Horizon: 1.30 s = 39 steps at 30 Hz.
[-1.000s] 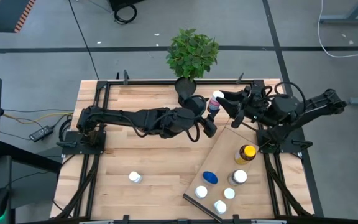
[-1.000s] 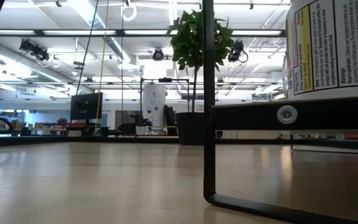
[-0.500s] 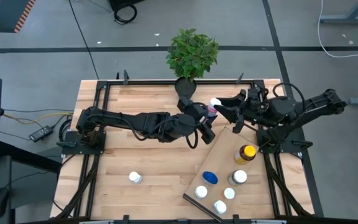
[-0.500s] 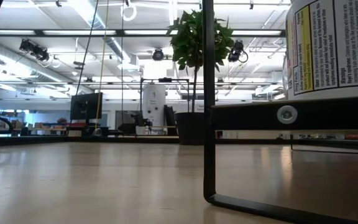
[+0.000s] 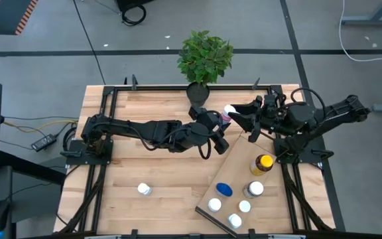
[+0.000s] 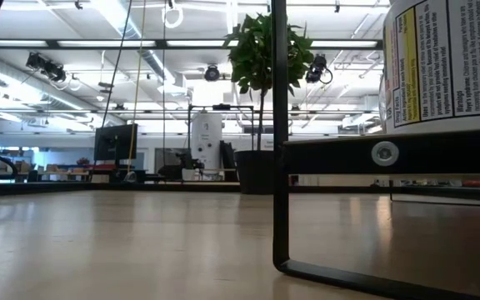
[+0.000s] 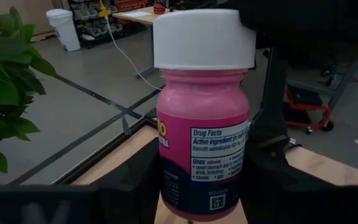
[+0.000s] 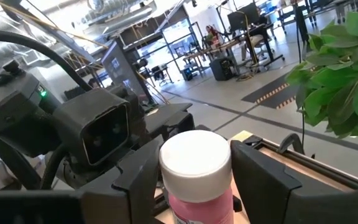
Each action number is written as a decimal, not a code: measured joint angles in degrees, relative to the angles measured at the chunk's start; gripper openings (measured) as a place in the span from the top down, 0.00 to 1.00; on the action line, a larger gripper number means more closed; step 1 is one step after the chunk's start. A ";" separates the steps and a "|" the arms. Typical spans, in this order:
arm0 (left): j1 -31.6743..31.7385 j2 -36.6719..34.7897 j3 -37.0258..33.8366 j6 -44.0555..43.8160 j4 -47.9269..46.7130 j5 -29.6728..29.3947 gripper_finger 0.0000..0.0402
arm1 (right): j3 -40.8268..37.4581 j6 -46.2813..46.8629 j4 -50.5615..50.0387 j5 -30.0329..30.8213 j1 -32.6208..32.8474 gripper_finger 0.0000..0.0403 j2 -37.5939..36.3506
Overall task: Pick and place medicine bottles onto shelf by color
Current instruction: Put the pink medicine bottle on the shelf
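A pink medicine bottle [image 5: 227, 113] with a white cap [image 7: 204, 38] is held in the air near the table's far edge, between the two arms. My left gripper [image 5: 219, 126] reaches it from the table's left and is shut on its lower body. My right gripper [image 5: 236, 118] comes from the right and is open, with its fingers close on either side of the cap [image 8: 195, 163]. The shelf [image 5: 239, 159] lies slanted at the right and carries an amber yellow-capped bottle [image 5: 262, 164], a blue-capped one [image 5: 224, 190] and several white ones. Another white bottle [image 5: 144, 190] stands on the tabletop. My left gripper pinches the pink bottle's lower body [image 7: 166, 186] between its two fingers, coming level from the table's left. The bottle stands upright in the hold, lifted clear of the table. My right gripper's fingers [image 8: 257, 180] flank the white cap; I cannot tell whether they touch it.
A potted green plant [image 5: 205, 56] stands just inside the table's far edge, close behind the bottle. In the low view a labelled bottle [image 6: 448, 67] stands on the shelf's black-framed edge [image 6: 332, 154]. Bare tabletop [image 5: 144, 159] lies at the left and centre.
My right gripper has moved slightly toward the table's near side, keeping its fingers by the bottle's cap. My left gripper and the pink bottle have shifted a little toward the near side, with the bottle still upright.
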 joint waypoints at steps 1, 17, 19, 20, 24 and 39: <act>-0.01 0.00 0.00 -0.05 -0.40 0.00 0.57 | 0.00 0.01 -0.11 -0.02 0.00 0.50 0.00; -1.00 -0.09 -0.02 11.20 -17.22 5.89 0.57 | 0.04 11.51 -15.66 -9.05 0.04 0.43 -0.42; -1.23 -0.09 -0.05 11.71 -18.14 6.74 0.57 | 0.07 14.49 -18.83 -10.21 0.05 0.40 -0.50; -1.25 -0.09 -0.09 11.77 -18.35 6.83 0.57 | 0.08 15.34 -19.70 -10.41 0.06 0.39 -0.52; -1.31 -0.22 0.00 11.98 -18.30 8.29 0.56 | 0.04 16.31 -20.95 -10.72 -0.02 0.35 -0.34; -1.36 -0.20 0.00 12.75 -18.48 11.52 0.55 | 0.00 16.45 -20.68 -12.50 -0.01 0.30 3.28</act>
